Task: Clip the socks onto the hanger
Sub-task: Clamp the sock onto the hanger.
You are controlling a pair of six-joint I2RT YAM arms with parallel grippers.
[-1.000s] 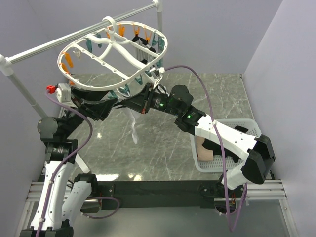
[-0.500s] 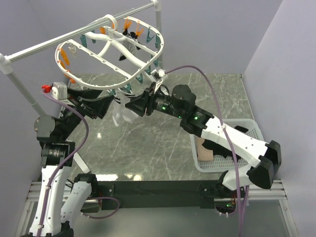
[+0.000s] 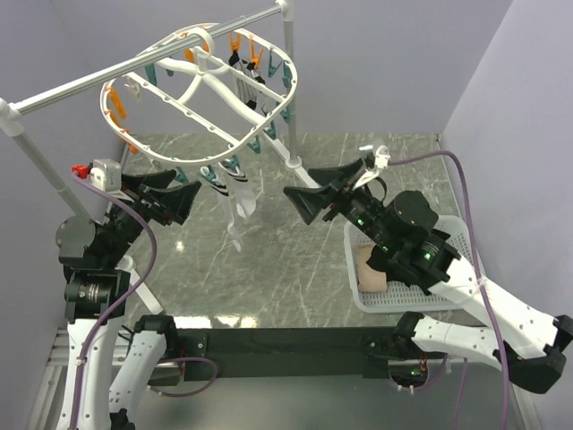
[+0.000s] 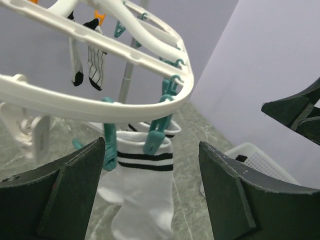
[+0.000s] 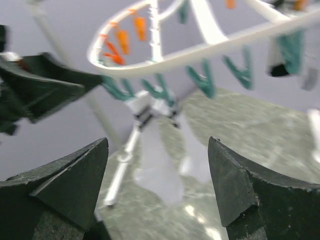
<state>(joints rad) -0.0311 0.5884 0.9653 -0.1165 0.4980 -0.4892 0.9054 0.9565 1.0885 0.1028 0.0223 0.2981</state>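
Note:
The hanger (image 3: pixel 224 94) is a white oval frame with orange and teal clips, hooked on the silver rail. A white sock with black stripes (image 3: pixel 240 208) hangs from teal clips on its near rim, held by neither gripper. The left wrist view shows this sock (image 4: pixel 145 190) under the hanger rim (image 4: pixel 75 102). My left gripper (image 3: pixel 183 199) stands open just left of the sock. My right gripper (image 3: pixel 303 202) is open to its right, clear of it. In the right wrist view the sock (image 5: pixel 160 170) is blurred beneath the hanger (image 5: pixel 210 50). More socks (image 4: pixel 92 55) hang at the far rim.
A white lattice basket (image 3: pixel 448 235) sits at the right, with a pinkish-beige sock (image 3: pixel 370 273) inside under the right arm. The silver rail (image 3: pixel 89 85) crosses the back on upright posts. The floor is grey marble.
My right gripper opened and pulled back to the right, away from the hanger. My left gripper opened wider and drew back left. The white sock now hangs free from the clips.

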